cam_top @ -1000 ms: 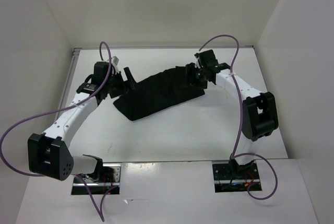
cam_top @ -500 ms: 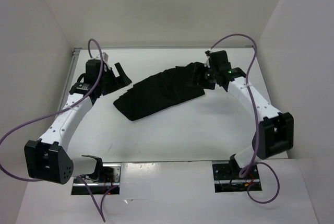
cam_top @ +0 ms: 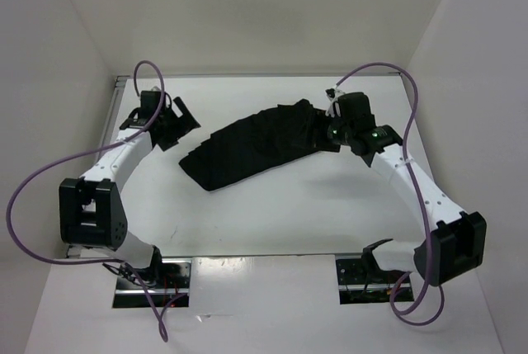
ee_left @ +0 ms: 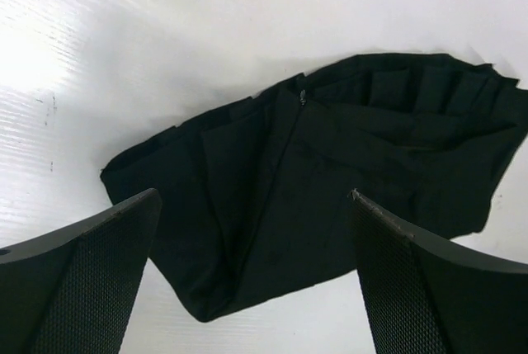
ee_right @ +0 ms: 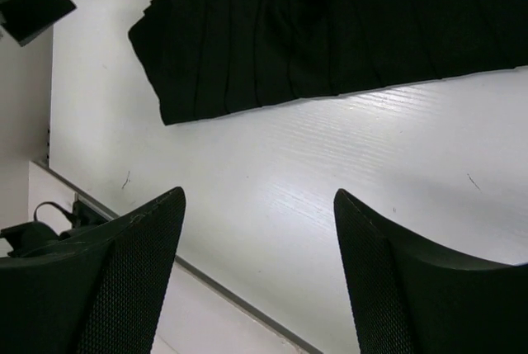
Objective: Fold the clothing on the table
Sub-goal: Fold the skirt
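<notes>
Had white links [cam_top: 417,182] between black joint housings [cam_top: 92,215]. Carried looping purple cables [cam_top: 382,64]. Ended in black tool fingers [ee_left: 91,288] with mesh-textured inner faces. Showed one green light [cam_top: 376,133].

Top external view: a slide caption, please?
Black clothing lies on the table, left gripper and right gripper open beside it.

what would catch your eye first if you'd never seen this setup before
The black pleated clothing lies as a slanted, rumpled strip across the middle of the white table. The left gripper hangs open just off its left end, apart from it. The right gripper hangs open by its right end, holding nothing.
</notes>
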You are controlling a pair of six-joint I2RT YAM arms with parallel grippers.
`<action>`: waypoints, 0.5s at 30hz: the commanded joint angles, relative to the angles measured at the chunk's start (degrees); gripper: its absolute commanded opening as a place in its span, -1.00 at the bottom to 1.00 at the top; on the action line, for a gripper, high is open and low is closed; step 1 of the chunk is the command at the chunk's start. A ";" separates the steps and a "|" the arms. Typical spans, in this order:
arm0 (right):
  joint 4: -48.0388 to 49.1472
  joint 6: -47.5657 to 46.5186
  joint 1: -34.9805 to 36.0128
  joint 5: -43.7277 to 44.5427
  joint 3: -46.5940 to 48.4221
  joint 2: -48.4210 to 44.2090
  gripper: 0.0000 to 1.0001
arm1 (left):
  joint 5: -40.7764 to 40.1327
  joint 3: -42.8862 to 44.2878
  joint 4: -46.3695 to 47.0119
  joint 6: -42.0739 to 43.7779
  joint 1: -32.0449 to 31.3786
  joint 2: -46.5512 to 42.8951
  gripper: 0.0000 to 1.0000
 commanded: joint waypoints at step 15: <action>3.21 -1.81 -0.71 0.60 -2.72 -6.59 0.61 | -15.18 0.86 -4.16 -8.42 -3.65 1.26 0.99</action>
